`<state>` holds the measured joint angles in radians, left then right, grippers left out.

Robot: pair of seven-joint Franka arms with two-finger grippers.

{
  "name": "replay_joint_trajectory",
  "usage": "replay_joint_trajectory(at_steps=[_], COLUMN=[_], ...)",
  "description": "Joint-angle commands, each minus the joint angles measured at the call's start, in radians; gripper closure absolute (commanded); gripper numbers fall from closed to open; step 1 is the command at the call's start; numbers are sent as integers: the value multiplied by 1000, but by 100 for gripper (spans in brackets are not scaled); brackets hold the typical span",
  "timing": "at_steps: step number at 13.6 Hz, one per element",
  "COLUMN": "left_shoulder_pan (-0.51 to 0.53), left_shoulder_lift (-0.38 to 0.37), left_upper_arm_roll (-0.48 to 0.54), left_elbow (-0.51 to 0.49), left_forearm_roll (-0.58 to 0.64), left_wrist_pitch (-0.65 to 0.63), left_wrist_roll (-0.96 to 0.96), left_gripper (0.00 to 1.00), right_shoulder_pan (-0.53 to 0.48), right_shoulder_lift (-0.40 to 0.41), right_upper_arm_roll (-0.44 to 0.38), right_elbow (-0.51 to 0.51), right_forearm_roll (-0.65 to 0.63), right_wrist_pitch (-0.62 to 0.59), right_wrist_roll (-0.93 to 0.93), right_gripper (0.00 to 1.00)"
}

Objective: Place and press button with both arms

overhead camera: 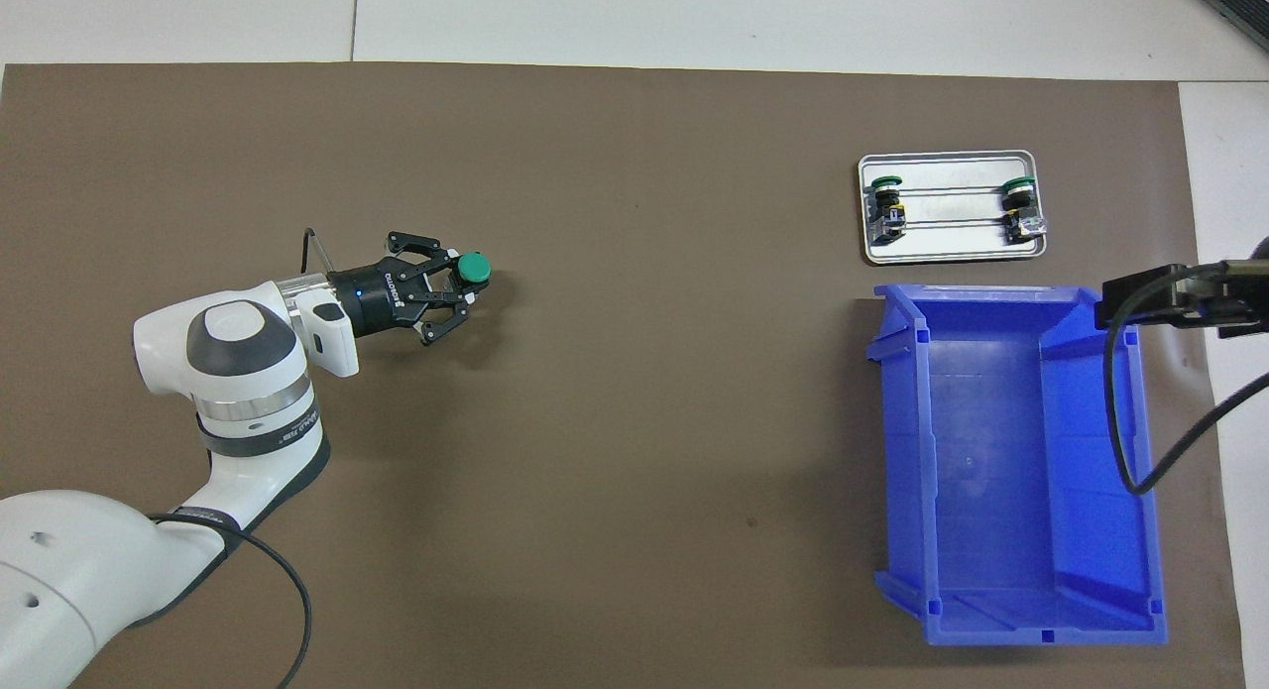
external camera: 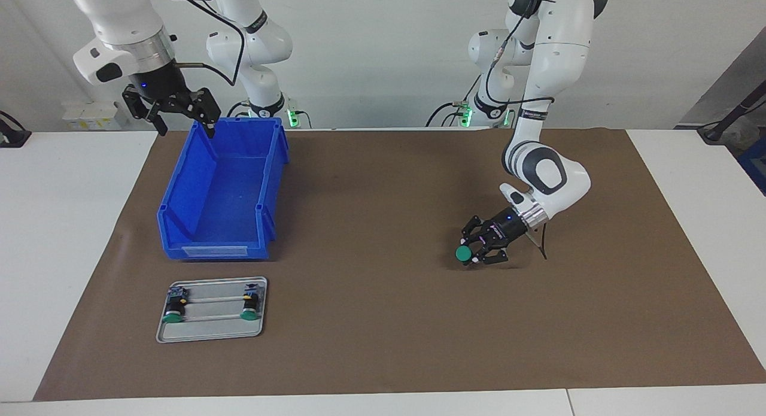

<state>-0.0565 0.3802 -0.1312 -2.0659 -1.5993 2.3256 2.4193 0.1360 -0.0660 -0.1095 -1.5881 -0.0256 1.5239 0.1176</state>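
Observation:
My left gripper [external camera: 474, 251] is shut on a green-capped button [external camera: 464, 254] and holds it on its side, low over the brown mat [external camera: 383, 320] toward the left arm's end. The overhead view shows the same gripper [overhead camera: 466, 287] with the button's cap [overhead camera: 474, 267] pointing mostly toward the right arm's side. My right gripper [external camera: 182, 121] is open and empty, raised over the blue bin's [external camera: 218, 194] end farthest from the robots.
A small metal tray [external camera: 210, 331] lies on the mat, farther from the robots than the bin, and holds two more green-capped buttons [external camera: 173, 315] [external camera: 249, 312]. It also shows in the overhead view [overhead camera: 950, 245]. The bin [overhead camera: 1011, 471] holds nothing.

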Motion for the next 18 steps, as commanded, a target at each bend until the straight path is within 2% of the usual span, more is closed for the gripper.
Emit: replay_joint_trajectory(at_steps=[1,4,6,12,16,18], left_shoulder_pan=[37,66,76,161,144,126], left_shoulder_lift=[-6,60,62,42,46,60], left_upper_arm_roll=[1,1,1,1,-1,-17], left_elbow=[-23,-19,-17,7,30,44], left_forearm_roll=[-50,-134,-146,-160,-165,-175], left_wrist_pitch=[-57,-136,-155,-367,-350,-293], left_wrist_roll=[73,199,238,222,228,233], left_gripper=[100,100,100,100,100,100], right_shoulder_pan=[-13,-13,-13,-13,-13,-13], right_shoulder_lift=[-2,-2,-2,-2,-3,-3], right_upper_arm_roll=[2,2,2,2,1,1], right_elbow=[2,0,0,0,-3,-4], right_forearm_roll=[12,12,12,12,12,12], right_wrist_pitch=[-16,-16,-16,-16,-16,-16], right_wrist_roll=[-4,-4,-4,-4,-4,-3], right_gripper=[0,0,0,0,0,0])
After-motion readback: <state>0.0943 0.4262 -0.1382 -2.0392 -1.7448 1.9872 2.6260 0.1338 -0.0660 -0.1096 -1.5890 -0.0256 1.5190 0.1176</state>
